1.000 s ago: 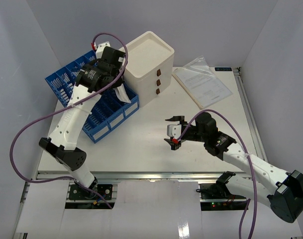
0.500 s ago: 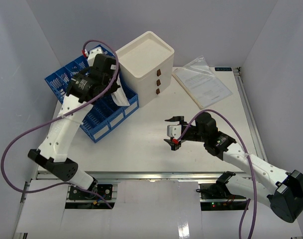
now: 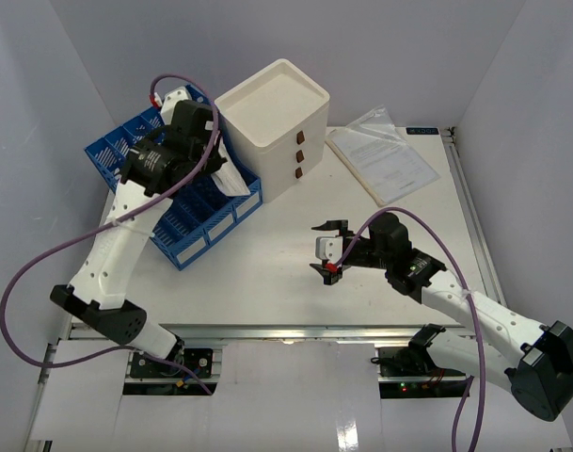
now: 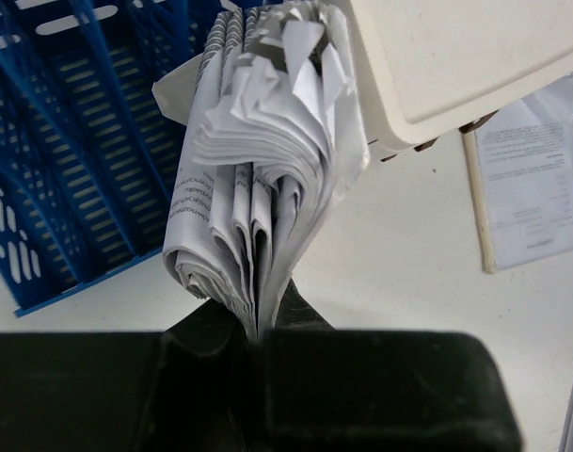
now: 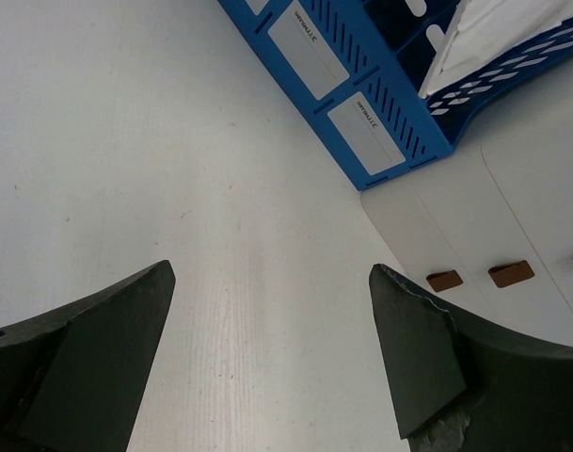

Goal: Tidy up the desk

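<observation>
The desk (image 3: pixel 267 259) is the wide white tabletop with metal rails. A bundle of folded printed papers (image 4: pixel 258 169) fans out from my left gripper (image 4: pixel 258 325), which is shut on its lower edge. In the top view that left gripper (image 3: pixel 216 162) holds the papers (image 3: pixel 233 179) over the right end of a blue file rack (image 3: pixel 194 228), close to the white drawer box (image 3: pixel 272 113). My right gripper (image 3: pixel 328 247) hovers open above the middle of the desk, and nothing lies between its fingers (image 5: pixel 126 330).
The blue file rack (image 4: pixel 70 141) stands at the back left, with its labelled front (image 5: pixel 361 104) facing the centre. The drawer box (image 5: pixel 474 226) with brown handles sits beside it. A printed sheet in a clear sleeve (image 3: pixel 380 160) lies at the back right.
My left gripper has moved only a little with the papers, keeping them over the rack's right end. The right arm has not moved.
</observation>
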### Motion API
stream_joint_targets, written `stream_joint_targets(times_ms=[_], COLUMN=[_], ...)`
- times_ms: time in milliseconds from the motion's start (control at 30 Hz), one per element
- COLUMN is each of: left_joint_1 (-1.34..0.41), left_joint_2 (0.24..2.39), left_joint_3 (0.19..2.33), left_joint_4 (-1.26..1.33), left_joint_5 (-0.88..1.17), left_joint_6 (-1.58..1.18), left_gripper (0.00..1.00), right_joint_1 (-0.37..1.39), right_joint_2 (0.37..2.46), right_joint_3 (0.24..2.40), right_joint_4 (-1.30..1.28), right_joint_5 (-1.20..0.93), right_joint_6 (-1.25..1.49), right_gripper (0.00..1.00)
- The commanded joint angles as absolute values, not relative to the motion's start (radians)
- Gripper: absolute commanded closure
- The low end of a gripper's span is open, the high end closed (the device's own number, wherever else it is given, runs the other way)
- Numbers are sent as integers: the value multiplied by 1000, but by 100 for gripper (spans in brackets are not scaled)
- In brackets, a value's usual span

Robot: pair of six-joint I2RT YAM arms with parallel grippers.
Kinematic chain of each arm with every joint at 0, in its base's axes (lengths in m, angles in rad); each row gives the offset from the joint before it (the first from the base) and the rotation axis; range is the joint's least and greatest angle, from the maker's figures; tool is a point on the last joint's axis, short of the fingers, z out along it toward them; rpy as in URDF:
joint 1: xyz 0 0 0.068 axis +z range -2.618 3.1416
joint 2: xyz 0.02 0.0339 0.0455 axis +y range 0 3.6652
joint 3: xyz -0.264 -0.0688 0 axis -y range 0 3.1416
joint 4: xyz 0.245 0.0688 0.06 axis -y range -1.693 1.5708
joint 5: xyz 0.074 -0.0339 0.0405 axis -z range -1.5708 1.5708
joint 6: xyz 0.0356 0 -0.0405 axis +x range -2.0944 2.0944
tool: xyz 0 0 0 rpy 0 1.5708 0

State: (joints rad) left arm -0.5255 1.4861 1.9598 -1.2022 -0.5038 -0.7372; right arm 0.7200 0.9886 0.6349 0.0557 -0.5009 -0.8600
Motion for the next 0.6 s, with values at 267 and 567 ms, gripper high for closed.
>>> stream_joint_targets(times_ms=[267, 567], left_joint_1=[-524, -523], left_joint_2=[1476, 1185], left_joint_3=[1986, 1754], left_joint_4=[-1131, -1178], left_joint_5=[-448, -461], left_joint_6=[-771, -845], left_gripper=[100, 100], right_joint_1=[715, 716], right_joint_2=[979, 992], right_joint_3=[615, 614], right_joint_4=[98, 98], right_joint_5=[-506, -511], right_joint_6=[-867, -873], right_gripper=[10, 10])
